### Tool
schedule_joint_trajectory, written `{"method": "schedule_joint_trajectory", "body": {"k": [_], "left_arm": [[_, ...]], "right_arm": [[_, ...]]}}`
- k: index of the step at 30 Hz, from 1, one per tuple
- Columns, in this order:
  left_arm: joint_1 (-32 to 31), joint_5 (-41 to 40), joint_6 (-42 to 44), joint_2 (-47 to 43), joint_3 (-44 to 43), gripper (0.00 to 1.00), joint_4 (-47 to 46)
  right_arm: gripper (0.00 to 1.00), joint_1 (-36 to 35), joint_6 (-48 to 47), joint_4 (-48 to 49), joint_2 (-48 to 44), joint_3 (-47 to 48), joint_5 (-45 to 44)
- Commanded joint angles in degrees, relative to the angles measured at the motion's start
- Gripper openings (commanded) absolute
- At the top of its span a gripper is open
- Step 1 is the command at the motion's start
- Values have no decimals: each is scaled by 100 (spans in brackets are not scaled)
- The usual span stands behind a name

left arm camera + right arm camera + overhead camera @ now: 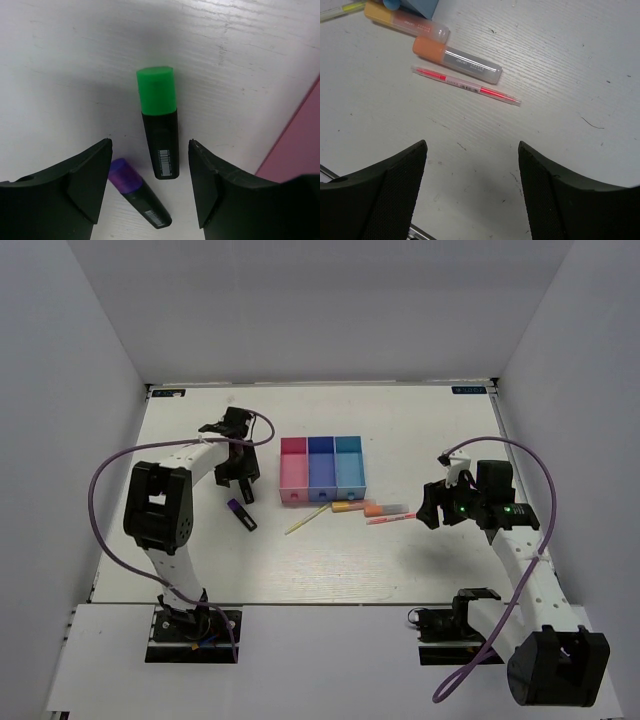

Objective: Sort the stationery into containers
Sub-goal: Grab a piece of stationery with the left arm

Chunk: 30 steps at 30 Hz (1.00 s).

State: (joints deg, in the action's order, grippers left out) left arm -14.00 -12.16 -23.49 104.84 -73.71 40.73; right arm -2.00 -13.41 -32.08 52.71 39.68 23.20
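Left gripper (150,144): spread wide and holding nothing. In the left wrist view its two dark fingers stand on either side of the green-capped marker, with bare surface showing in both gaps.
Green-capped marker (159,122): lies flat on the white table (250,580), cap toward the top of the left wrist view and barcode end between the fingertips. The gripper hides only its cap end in the top view.
Purple-capped marker (241,514): lies flat just below the left gripper in the top view, near the green-capped marker but apart from it.
Containers: the pink bin (293,472), dark blue bin (320,470) and light blue bin (350,468) are joined in a row at the centre of the top view. The pink wall fills the right edge of the left wrist view, close to one finger.
Yellow-green stick (306,520): lies slanted below the pink bin's lower edge.
Left orange highlighter (346,506): lies just below the light blue bin.
Right orange highlighter (378,509): lies just beside the left one.
Pink-red pen (390,518): lies alongside the right orange highlighter, a thin strip of table between them.
Right gripper (472,145): released, with nothing between its fingers. It sits right of the pen in the top view.
Open room: there is broad bare table across the lower half of the top view and right of the bins, bounded by the side walls (60,390).
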Motion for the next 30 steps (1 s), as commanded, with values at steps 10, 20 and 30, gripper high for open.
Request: {"method": "schedule_joint_trajectory", "body": {"k": [10, 20, 30], "left_arm": [[-15, 197, -473, 608, -223, 63, -197], [-6, 144, -455, 407, -73, 17, -136], [-507, 162, -236, -868, -855, 14, 137]], "right_arm": [[77, -20, -48, -132, -85, 347, 0], [77, -11, -39, -141, -94, 321, -35], [77, -20, 5, -88, -103, 295, -79]]}}
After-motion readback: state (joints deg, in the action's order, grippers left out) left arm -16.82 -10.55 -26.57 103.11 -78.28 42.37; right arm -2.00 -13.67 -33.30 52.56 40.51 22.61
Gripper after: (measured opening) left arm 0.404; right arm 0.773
